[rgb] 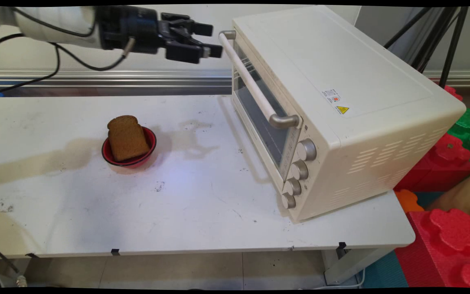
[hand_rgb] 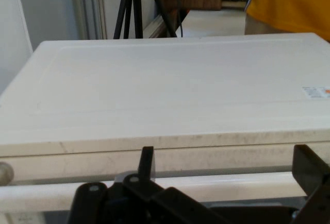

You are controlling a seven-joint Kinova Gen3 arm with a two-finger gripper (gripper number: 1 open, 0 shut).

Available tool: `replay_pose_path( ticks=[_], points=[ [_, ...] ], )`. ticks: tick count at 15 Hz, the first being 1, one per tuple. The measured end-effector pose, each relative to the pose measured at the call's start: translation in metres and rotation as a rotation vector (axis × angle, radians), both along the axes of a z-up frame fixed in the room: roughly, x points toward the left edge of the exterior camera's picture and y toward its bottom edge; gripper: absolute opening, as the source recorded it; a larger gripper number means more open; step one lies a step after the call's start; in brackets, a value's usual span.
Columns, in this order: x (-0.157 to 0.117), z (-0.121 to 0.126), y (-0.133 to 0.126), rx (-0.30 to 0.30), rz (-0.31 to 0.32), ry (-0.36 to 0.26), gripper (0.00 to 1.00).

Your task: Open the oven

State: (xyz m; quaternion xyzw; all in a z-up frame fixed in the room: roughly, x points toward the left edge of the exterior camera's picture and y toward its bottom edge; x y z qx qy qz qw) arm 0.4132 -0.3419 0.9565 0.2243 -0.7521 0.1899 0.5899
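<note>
Fingers (rgb: 212, 40) apart beside one oven handle (rgb: 251, 83); four knobs (rgb: 299, 170).

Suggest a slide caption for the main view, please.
Open gripper level with the closed toaster oven's door handle; bread slice in red bowl.

One toaster oven (rgb: 341, 110) is counted on the one white table (rgb: 178, 212), with one door handle (rgb: 251, 81) across its front and four knobs (rgb: 307, 150) stacked down the right side. Two stickers (rgb: 337, 102) are spotted on its top. One red bowl (rgb: 131, 153) is seen, with one slice of brown bread (rgb: 127, 136) in it. One gripper (rgb: 212, 40) is seen, with two fingers (hand_rgb: 147, 163).
</note>
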Motion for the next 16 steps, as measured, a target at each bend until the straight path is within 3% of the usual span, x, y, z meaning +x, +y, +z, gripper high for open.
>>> replay_pose_path(
  ticks=[6, 16],
  points=[
    [-0.032, -0.010, -0.024, 0.011, -0.004, -0.037, 1.00],
    [-0.052, -0.018, -0.042, 0.026, 0.004, -0.065, 1.00]
  ],
)
